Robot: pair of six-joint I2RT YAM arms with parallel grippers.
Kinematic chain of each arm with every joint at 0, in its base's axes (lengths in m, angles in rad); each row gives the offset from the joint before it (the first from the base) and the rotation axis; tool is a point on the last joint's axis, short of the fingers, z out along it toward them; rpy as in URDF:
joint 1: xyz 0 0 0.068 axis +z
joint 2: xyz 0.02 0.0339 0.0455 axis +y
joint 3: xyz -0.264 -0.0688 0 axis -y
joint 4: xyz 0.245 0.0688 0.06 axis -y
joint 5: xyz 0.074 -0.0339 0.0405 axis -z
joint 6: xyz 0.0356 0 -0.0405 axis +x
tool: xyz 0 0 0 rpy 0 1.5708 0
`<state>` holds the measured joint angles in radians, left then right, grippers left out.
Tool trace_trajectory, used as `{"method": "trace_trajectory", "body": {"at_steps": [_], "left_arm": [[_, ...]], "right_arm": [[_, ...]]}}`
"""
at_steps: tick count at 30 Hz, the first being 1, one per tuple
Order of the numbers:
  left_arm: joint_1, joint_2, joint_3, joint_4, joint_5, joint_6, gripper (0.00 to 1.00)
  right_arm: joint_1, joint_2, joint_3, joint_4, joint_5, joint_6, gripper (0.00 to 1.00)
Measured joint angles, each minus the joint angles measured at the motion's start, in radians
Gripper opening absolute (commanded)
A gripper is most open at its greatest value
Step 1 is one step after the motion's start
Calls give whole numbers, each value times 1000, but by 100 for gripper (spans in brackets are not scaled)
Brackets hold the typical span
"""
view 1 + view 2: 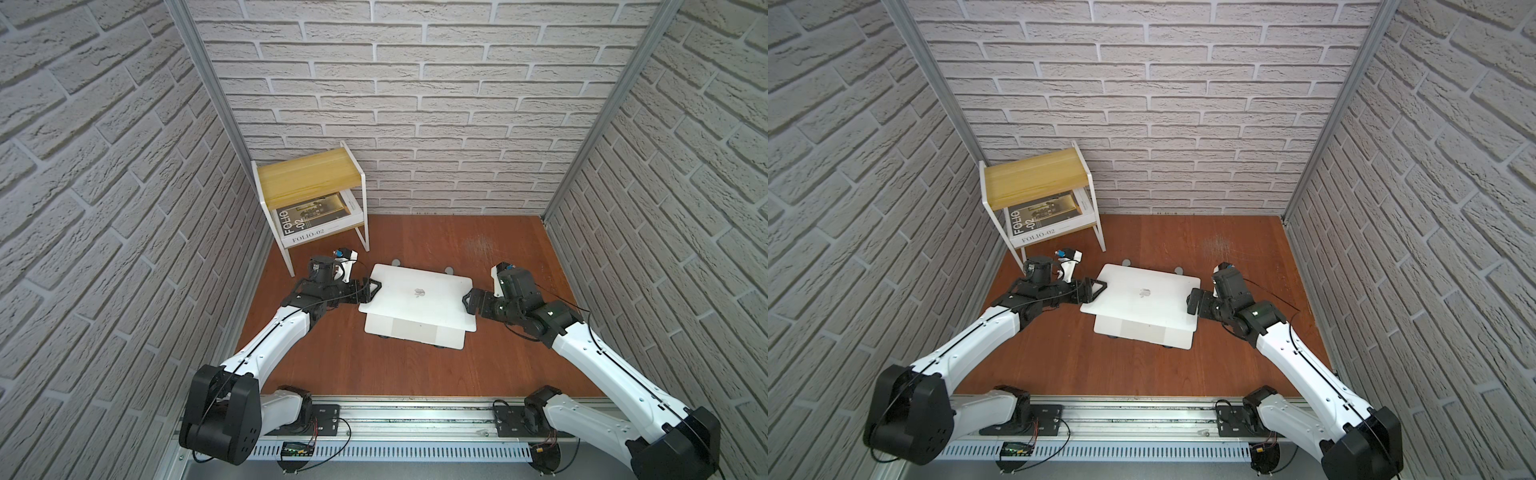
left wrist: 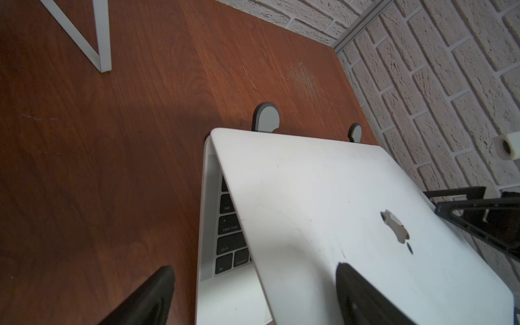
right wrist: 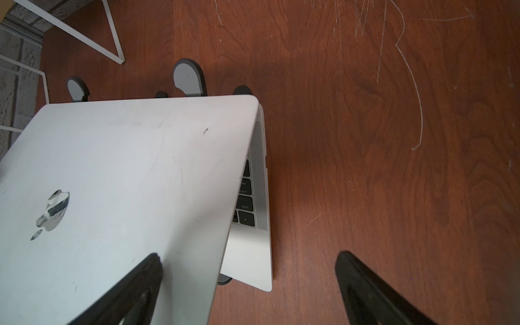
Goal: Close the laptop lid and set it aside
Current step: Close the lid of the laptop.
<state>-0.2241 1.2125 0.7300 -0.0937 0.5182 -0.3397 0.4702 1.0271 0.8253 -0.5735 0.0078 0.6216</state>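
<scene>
The silver-white laptop [image 1: 415, 330] sits mid-table on a stand. The laptop lid [image 1: 415, 297] [image 1: 1142, 301] is tilted low over the black keyboard [image 2: 230, 228], apple logo up, with a wedge-shaped gap still between lid and base. My left gripper [image 1: 372, 289] [image 2: 254, 268] is open at the lid's left edge. One finger [image 2: 360, 295] lies over the lid's outer face and the other finger [image 2: 152, 295] is over the table. My right gripper [image 1: 467, 301] [image 3: 249, 256] is open at the lid's right edge, astride it the same way. Neither holds anything.
Grey tabs of the folding stand [image 2: 266, 118] [image 3: 187, 76] stick out behind the laptop. A white wire shelf [image 1: 309, 176] with a wooden top stands at the back left, with the FOLIO-02 book [image 1: 307, 226] on its lower tier. Brick-pattern walls close in three sides.
</scene>
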Motion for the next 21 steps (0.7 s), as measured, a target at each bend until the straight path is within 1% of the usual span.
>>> {"method": "trace_trajectory", "body": {"at_steps": [8, 21], "left_arm": [[-5, 18, -22, 23, -2, 0, 91], [-14, 46, -41, 67, -5, 5, 84]], "right_arm": [[-21, 23, -41, 66, -5, 0, 99], [-40, 58, -79, 156, -46, 0, 98]]}}
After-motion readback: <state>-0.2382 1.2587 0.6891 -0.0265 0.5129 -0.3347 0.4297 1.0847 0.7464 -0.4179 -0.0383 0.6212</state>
